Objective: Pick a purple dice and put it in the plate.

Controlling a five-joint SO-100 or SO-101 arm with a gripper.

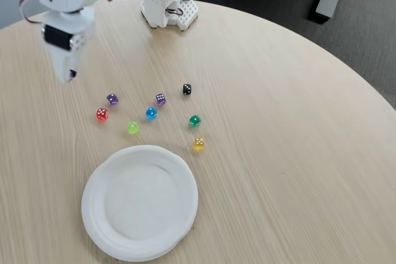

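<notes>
1. Fixed view: camera set high opposite the arm base [167, 1], looking steeply down across the round desk [278, 153].
2. Range: near; desk edges cropped left and bottom.

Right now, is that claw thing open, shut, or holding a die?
Gripper: raised above the table; a bit of purple shows at its tip, a die, and it is shut on it.

Round pale wood table [297, 153], white plate [99, 214], scattered coloured dice, two purple dice [112, 99] [160, 99], robot base [167, 4]
</notes>
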